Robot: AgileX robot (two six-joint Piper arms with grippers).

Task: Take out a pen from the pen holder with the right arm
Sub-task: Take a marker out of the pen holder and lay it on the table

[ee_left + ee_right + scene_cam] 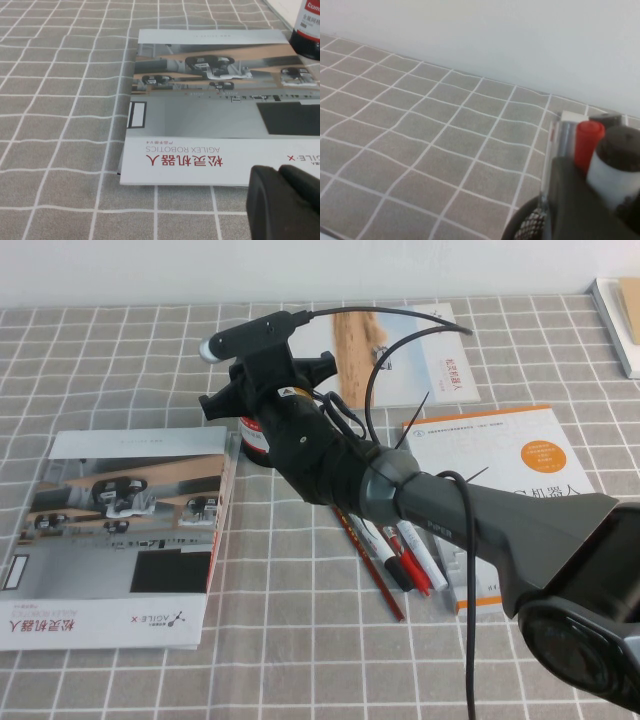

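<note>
— Well, starting at the left: where is the left gripper (281, 176)?

— By the near edge of the booklet (120, 530), and only its own wrist camera catches it. Just a dark corner shows, so I cannot tell whether it is open or shut.

— And the room around it?

— Bare checked cloth (300, 640) lies behind the booklet and in front of it. There is also a strip between the booklet and the pens (400, 558) lying loose.

— The middle, then.

— The right arm (420, 500) reaches in from the lower right, stretched long across the table. The right gripper (262, 390) sits right over the holder (256, 436), which stands just off the booklet's far right corner.

— Has it hold of a pen?

— I cannot tell. From above, the arm covers most of the holder. From the right wrist, a red-capped pen (589, 141) and a white marker (615, 167) stand close beside the gripper's dark body, above the holder's mesh rim. Whether either is gripped, or how wide the tool stands, does not show.

— And to the right?

— The pens lie partly under the arm, at the left edge of a white and orange book (520, 465). A second booklet (420, 350) lies behind the holder, partly hidden by the gripper. A pale object (620, 320) is cut off at the far right corner.
</note>
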